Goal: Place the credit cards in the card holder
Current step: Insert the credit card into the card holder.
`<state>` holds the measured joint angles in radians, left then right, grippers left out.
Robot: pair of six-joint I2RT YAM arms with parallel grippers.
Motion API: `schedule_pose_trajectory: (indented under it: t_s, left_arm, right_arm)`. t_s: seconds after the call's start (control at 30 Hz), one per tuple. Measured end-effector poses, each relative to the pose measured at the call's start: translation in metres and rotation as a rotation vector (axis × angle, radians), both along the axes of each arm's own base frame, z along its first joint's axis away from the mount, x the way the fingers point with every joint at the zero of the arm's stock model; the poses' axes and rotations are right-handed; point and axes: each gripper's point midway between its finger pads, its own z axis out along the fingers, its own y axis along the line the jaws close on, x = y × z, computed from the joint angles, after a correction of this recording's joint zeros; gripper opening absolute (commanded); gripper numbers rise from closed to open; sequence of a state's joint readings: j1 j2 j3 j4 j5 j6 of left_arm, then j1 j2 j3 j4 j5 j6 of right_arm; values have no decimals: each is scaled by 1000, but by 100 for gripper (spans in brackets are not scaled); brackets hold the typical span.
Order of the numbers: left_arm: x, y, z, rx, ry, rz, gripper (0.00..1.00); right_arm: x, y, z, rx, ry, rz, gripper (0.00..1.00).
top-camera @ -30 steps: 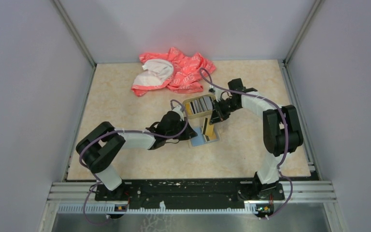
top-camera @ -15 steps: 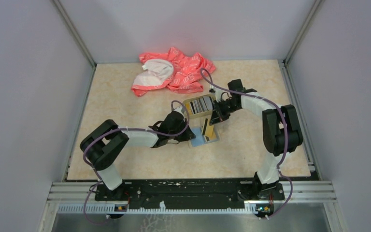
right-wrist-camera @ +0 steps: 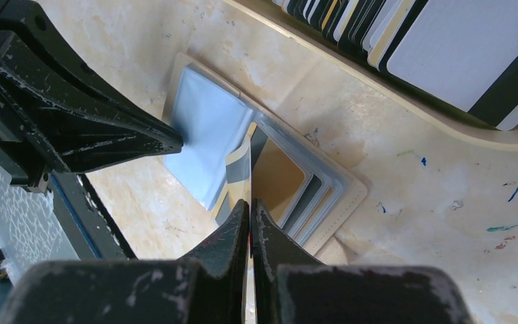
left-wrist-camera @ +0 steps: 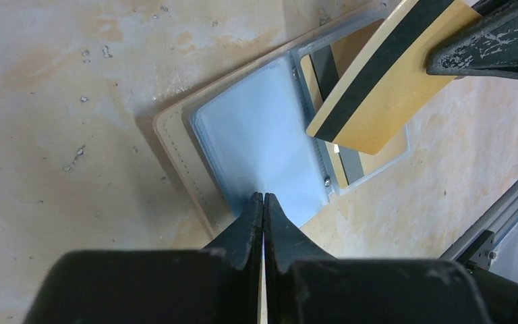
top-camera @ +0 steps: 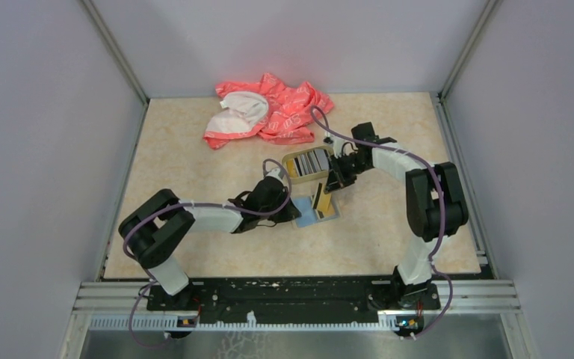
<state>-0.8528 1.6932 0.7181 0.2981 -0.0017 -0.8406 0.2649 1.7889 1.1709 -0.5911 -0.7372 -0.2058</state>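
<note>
The card holder (top-camera: 311, 217) lies open on the table, with a light-blue panel (left-wrist-camera: 256, 142) and a tan panel (right-wrist-camera: 280, 179). My left gripper (left-wrist-camera: 264, 198) is shut, its tips resting on the near edge of the blue panel; it also shows in the top view (top-camera: 294, 211). My right gripper (right-wrist-camera: 250, 204) is shut on a gold credit card with a black stripe (left-wrist-camera: 384, 88), held edge-down over the tan panel's pocket. More credit cards (top-camera: 312, 160), black, white and grey, stand in a tan tray (right-wrist-camera: 445, 125) just behind the holder.
A pink-orange cloth (top-camera: 269, 111) lies at the back of the table. Grey walls close in three sides. A metal frame rail (left-wrist-camera: 496, 219) runs along the near edge.
My left gripper has shifted slightly, first right and then down towards the holder's near-left edge. My right gripper with the gold card has barely moved.
</note>
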Motion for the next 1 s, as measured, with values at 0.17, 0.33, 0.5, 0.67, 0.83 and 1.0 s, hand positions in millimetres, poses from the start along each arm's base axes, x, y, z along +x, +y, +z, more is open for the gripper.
schedule_pose_trajectory:
  t_s: [0.17, 0.33, 0.5, 0.67, 0.83, 1.0]
  left_arm:
    - [-3, 1, -1, 11, 0, 3, 4]
    - [-4, 2, -2, 6, -3, 5, 4]
    - [-7, 5, -2, 0, -14, 7, 4]
    - [-14, 13, -2, 1, -30, 5, 4]
    - [-15, 16, -4, 6, -40, 5, 4]
    - [-15, 16, -4, 4, -53, -3, 5]
  right_arm:
    - [-2, 3, -2, -20, 0, 4, 0]
    - [-3, 4, -4, -35, 0, 3, 0]
    - [-3, 3, -4, -55, -3, -6, 0]
    - [-4, 3, 5, -65, -25, -8, 0]
    - [-4, 5, 9, -72, -38, -4, 0]
    - [-8, 9, 8, -83, -37, 6, 0]
